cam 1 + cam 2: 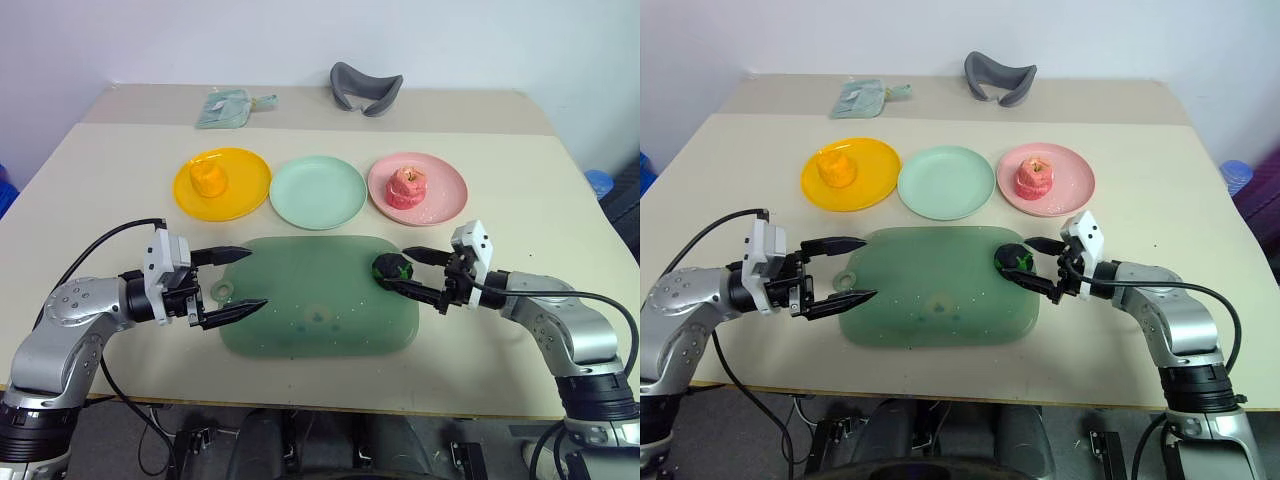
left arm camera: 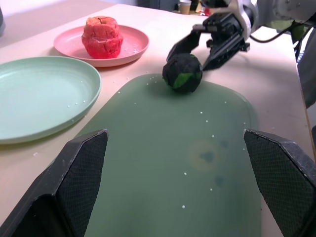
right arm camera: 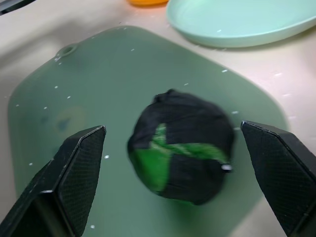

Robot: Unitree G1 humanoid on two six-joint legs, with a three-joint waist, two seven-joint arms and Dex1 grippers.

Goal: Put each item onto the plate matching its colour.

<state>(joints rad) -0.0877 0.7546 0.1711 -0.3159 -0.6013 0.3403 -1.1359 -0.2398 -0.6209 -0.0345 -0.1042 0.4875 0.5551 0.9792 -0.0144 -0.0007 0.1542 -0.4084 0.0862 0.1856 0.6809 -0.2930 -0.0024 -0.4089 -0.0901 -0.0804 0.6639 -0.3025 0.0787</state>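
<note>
The right gripper [image 1: 412, 274] stands spread around the dark green vegetable [image 1: 392, 268] — close squarely on its middle. Contact isn't clear (probably none yet). The left gripper [image 1: 243, 279] gapes empty — the mint green plate [image 1: 317, 192] waits.

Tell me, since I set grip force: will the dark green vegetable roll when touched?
Probably. The dark green vegetable looks nearly round, so it may roll on the smooth mat. Its surface looks matte, likely not slippery. The open right hand straddles it, which should trap it.

Beige table [image 1: 110, 200], yellow plate [image 1: 245, 185], mint green plate [image 1: 318, 192] and pink plate [image 1: 445, 190] in a row, dark-green mat [image 1: 320, 295] nearer, pale green pouch [image 1: 225, 108] and grey curved pad [image 1: 366, 88] at the far edge.
</note>
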